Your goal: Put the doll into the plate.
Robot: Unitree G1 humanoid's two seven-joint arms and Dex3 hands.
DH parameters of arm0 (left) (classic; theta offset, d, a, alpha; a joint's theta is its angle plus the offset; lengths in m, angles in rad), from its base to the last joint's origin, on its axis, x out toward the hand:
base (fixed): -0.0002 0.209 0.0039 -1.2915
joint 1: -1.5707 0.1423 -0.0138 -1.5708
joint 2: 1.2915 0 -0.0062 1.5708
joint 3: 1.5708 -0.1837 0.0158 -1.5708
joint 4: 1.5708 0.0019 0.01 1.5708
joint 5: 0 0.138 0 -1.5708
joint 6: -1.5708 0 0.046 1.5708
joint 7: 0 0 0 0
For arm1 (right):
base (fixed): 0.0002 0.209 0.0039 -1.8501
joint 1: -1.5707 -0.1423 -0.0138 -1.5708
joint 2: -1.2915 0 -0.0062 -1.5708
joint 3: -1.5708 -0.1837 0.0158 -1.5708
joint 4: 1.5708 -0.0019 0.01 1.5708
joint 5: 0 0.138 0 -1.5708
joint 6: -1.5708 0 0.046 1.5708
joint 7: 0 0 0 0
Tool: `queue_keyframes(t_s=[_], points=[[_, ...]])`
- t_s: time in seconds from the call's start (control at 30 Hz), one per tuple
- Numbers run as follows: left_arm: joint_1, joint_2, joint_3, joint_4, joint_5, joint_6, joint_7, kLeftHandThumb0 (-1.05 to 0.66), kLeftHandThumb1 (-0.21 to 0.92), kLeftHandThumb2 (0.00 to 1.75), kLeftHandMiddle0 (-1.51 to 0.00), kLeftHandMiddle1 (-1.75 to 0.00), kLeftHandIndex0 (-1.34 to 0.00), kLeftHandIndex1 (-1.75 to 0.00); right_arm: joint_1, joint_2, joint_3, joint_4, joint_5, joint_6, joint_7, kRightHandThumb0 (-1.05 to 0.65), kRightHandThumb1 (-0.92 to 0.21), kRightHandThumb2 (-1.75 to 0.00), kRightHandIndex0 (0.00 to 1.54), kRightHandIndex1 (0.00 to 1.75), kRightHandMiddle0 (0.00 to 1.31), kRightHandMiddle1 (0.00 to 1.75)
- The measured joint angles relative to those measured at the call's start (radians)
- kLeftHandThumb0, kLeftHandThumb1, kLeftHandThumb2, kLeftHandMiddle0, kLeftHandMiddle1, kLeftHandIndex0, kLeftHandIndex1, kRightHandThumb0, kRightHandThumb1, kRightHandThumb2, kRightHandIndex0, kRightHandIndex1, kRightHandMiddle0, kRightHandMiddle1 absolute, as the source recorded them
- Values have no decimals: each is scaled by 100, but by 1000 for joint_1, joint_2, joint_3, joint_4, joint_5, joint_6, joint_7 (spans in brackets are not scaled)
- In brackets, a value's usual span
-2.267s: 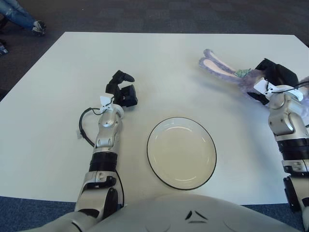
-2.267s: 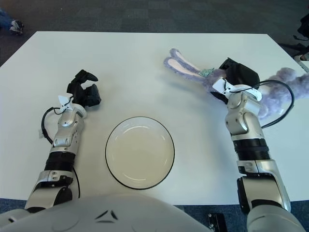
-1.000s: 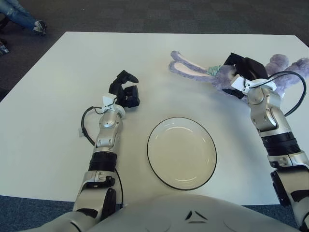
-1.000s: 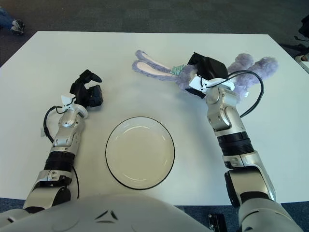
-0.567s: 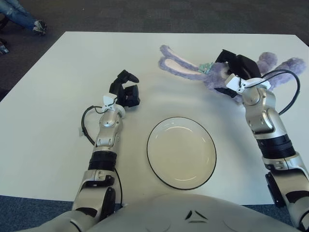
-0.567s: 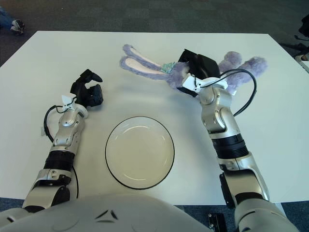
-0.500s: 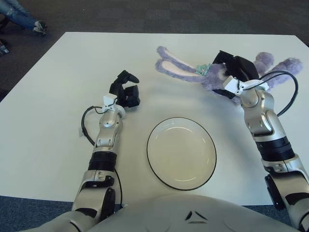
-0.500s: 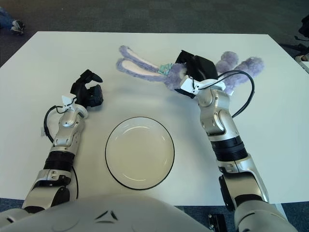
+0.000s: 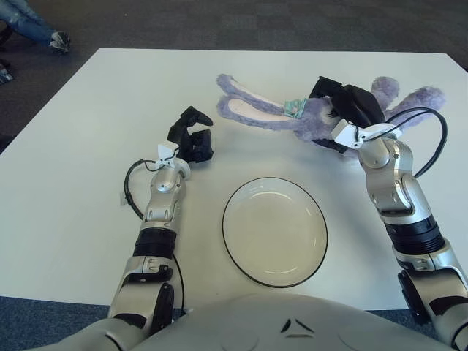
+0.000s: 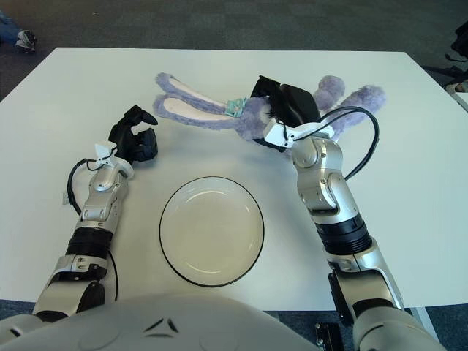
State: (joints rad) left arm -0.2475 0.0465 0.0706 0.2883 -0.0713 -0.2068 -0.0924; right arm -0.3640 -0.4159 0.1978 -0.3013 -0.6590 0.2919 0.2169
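Right hand [image 9: 344,110] fingers clamped on purple bunny doll [image 9: 307,117], beyond white plate [image 9: 275,231]. Left hand [image 9: 191,139] left of plate, fingers curled, empty.

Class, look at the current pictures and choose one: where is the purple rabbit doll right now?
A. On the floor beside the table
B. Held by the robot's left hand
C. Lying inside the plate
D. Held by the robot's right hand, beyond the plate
D: the right hand is closed on the doll, which lies beyond the plate; the left hand holds nothing.
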Motion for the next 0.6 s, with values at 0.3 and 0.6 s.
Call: queue_keyframes(t_s=[0.3, 0.6], points=[[0, 1, 0, 2, -1, -2, -16, -43, 49, 110, -116, -175, -48, -175, 0, 24, 6, -18, 9, 0, 26, 0, 7, -165, 96, 144, 73, 175], [-1, 1, -1, 3, -5, -16, -36, -43, 49, 110, -116, -175, -48, -175, 0, 48, 37, -56, -3, 7, 43, 0, 4, -158, 100, 131, 72, 175]])
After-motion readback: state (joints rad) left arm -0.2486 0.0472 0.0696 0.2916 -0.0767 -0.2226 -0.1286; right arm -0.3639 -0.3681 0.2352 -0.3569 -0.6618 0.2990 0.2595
